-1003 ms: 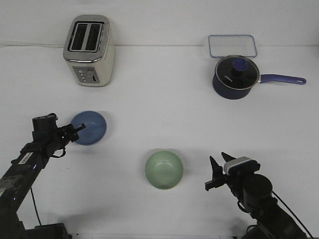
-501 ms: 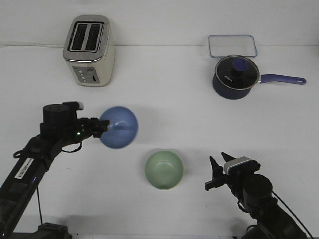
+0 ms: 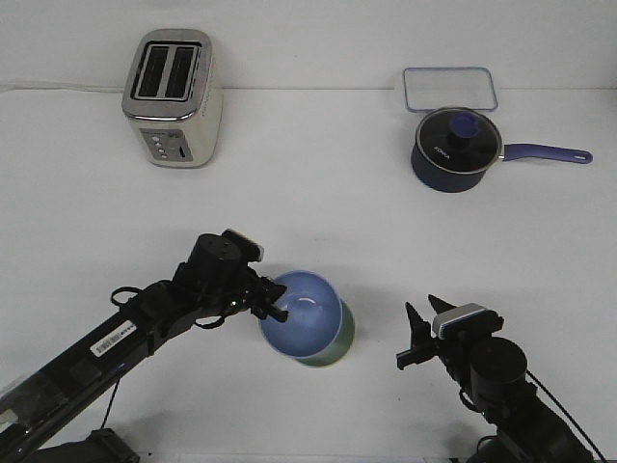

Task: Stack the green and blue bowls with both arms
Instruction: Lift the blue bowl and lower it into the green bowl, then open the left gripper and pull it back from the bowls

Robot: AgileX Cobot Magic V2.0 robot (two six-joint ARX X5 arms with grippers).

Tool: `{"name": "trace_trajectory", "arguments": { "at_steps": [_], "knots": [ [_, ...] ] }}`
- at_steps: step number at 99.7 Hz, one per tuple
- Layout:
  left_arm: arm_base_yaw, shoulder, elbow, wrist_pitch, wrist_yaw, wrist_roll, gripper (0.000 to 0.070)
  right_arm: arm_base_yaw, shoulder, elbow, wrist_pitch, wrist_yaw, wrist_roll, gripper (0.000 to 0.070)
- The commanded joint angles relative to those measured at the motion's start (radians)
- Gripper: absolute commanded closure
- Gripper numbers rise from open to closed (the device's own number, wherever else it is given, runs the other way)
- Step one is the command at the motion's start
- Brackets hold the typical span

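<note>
- Two arms rise from the near edge of the white desk (image 3: 318, 193), one at each near corner.
- The right arm (image 3: 501, 386) sits by the near right corner; its right gripper (image 3: 421, 333) points toward the middle of the desk with its two dark fingers spread apart and nothing between them, well apart from the bowls.
- The left arm (image 3: 125, 333) reaches from the near left corner across to the middle of the near half of the desk.
- The left gripper (image 3: 275, 301) is closed on the left rim of the blue bowl (image 3: 304, 316), pinching it.
- The blue bowl sits tilted over the green bowl (image 3: 337, 347), covering most of it; only a green crescent shows at the right and near side. Whether the blue bowl rests fully inside the green one I cannot tell.
- Both bowls lie near the middle of the desk, closer to the near edge than to the far one.
- Farther back, toward the far right corner, stands a dark saucepan (image 3: 455, 152) with a lid and a blue handle pointing to the right edge.
- Just behind the saucepan, at the far edge, lies a clear rectangular container (image 3: 450, 89).
- Toward the far left corner stands a cream and silver toaster (image 3: 174, 96) with two slots.
</note>
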Motion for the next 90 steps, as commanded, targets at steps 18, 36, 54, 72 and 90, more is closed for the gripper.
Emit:
{"name": "trace_trajectory", "arguments": {
  "at_steps": [18,36,54,72,90],
  "knots": [
    [-0.056,0.103,0.016,0.032,-0.018,0.008,0.0687,0.007,0.006,0.002,0.008,0.0,-0.002,0.0417],
    [-0.068,0.151,0.016,0.07,-0.016,0.008,0.067,0.007,0.006,0.002,0.008,-0.001,-0.002,0.0417],
    [-0.065,0.136,0.018,0.076,-0.006,0.005,0.0283,0.007,0.006,0.002,0.007,0.0,-0.002,0.0417],
    [-0.015,0.051,0.026,0.093,-0.086,0.032,0.0279,0.007,0.006,0.002,0.005,0.001,-0.002,0.0417],
    [0.098,-0.093,0.026,0.106,-0.278,0.078,0.0291,0.007,0.006,0.002,0.008,0.033,-0.008,0.0417]
  ]
}}
